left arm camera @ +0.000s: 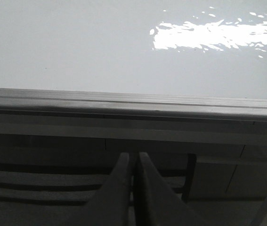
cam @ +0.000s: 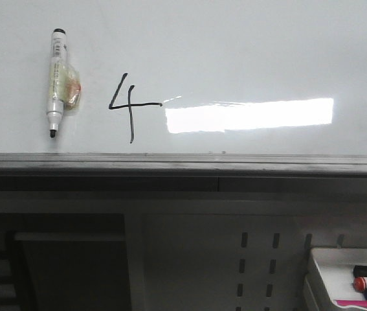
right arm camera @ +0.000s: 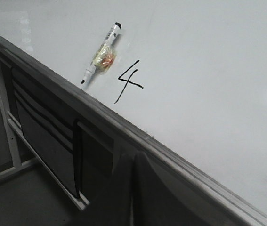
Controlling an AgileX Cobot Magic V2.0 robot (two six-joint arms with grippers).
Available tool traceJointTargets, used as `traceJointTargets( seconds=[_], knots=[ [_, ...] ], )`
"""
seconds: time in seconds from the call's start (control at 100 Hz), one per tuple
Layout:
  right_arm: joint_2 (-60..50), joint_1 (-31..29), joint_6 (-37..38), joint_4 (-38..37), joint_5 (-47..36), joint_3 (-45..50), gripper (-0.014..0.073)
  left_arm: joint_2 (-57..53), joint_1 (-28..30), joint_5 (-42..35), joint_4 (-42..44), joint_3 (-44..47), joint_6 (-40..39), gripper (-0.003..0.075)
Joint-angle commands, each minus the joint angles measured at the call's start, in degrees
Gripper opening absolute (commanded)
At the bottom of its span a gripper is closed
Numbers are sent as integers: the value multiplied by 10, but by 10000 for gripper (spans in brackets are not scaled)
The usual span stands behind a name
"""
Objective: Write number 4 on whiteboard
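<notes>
Number 4 (cam: 128,105) on the whiteboard (cam: 235,52), marker (cam: 56,81) just left.

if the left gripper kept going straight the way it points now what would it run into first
Most likely the grey edge rail of the whiteboard. The left gripper has its jaws closed and points at it from below. Depth is unclear, so the dark frame under the rail might come first.

- Whiteboard (cam: 248,58): you see a smooth, glossy white face mirroring a bright light.
- Edge rail (cam: 170,163): dull grey metal, matt.
- Marker (cam: 56,81): smooth plastic barrel, crinkled clear wrap at its middle.
- Number 4 (cam: 129,103): thin black ink.
</notes>
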Motion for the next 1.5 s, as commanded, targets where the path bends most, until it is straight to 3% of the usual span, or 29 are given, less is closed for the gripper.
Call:
traceJointTargets(
  seconds=[0.0,0.49,0.65,0.71,0.84,0.95,1.21,1.49],
  knots=[
    [4,-3,-1,3,-41,-15,-64,-15,1,-26,-4,20,-6,-20],
    [4,-3,-2,3,-41,-15,-64,-15,1,-26,-4,20,-6,-20],
    [4,-7,-1,-1,-78,-15,-64,-15,1,-26,-4,20,-6,-20],
    [4,-16,36,-30,-97,-15,-64,-15,1,-26,-4,20,-6,-20],
    [4,-71,240,-215,-110,-15,-64,-15,1,-26,-4,20,-6,-20],
    [-2,-140,362,-306,-110,-15,-64,-15,1,-26,-4,20,-6,-20],
    [-77,-322,384,-317,-116,43,-64,-15,1,-26,-4,20,-6,-20],
    [-169,-388,387,-344,-55,112,-64,-15,1,-26,-4,20,-6,-20]
  ],
)
